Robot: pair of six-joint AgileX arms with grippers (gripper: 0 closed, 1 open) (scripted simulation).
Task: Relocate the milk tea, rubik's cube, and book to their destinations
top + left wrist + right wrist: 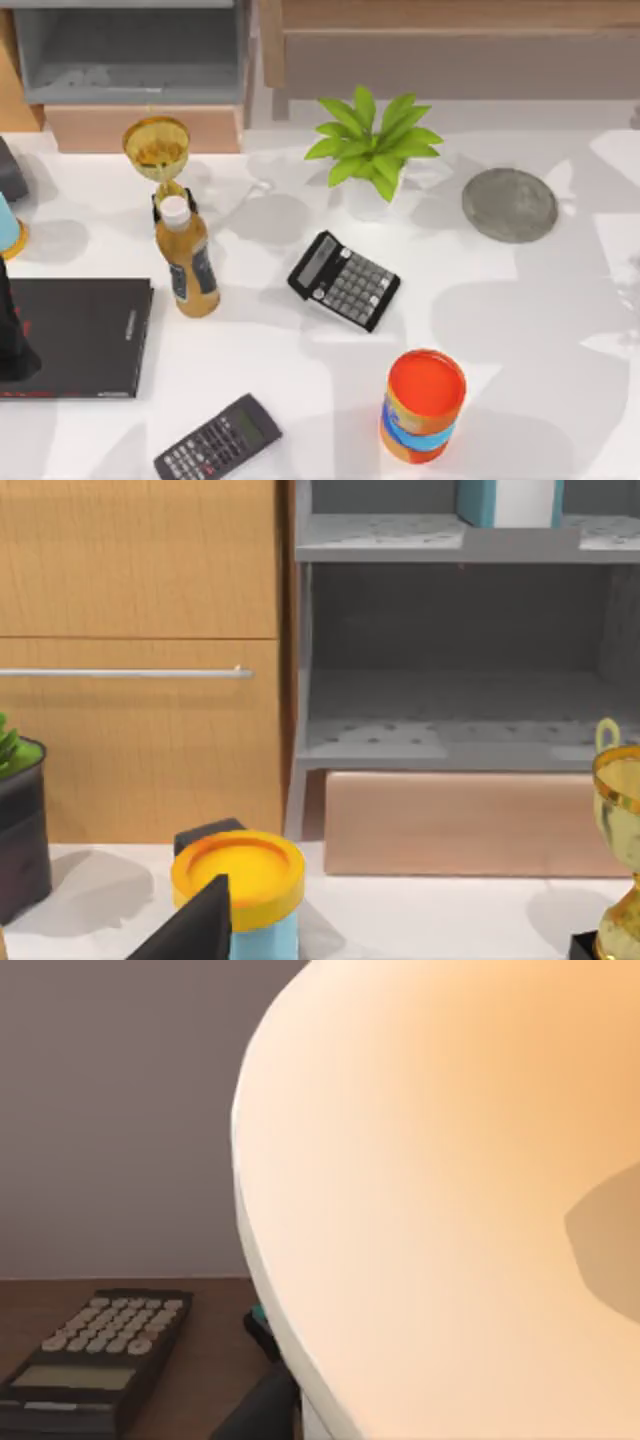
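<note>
Book (pixel 508 500): light-blue cover, white page edges, standing on the upper level of the grey shelf unit (pixel 450 540) behind the tabletop's far left corner.

Left gripper (pixel 205 905): dark, at the tabletop's left edge, close to a yellow-lidded light-blue container (pixel 240 875). Jaws: cannot tell whether open or closed.

Right gripper (pixel 262 1412): a dark part shows beneath a broad peach-beige rounded surface (pixel 450 1190). I cannot tell if that surface is the milk tea. Jaws: cannot tell.

Tabletop (pixel 520 330), white, carrying:
- black flat book (pixel 75 338), left edge
- gold trophy (pixel 157 150), far left
- amber bottle (pixel 186 262), white cap, just in front of the trophy
- potted plant (pixel 372 150), far middle
- grey round coaster (pixel 509 204), far right
- calculator (pixel 343 280), centre
- second calculator (pixel 217 440), near edge
- orange-and-blue can (pixel 423 405), near edge, right of centre
</note>
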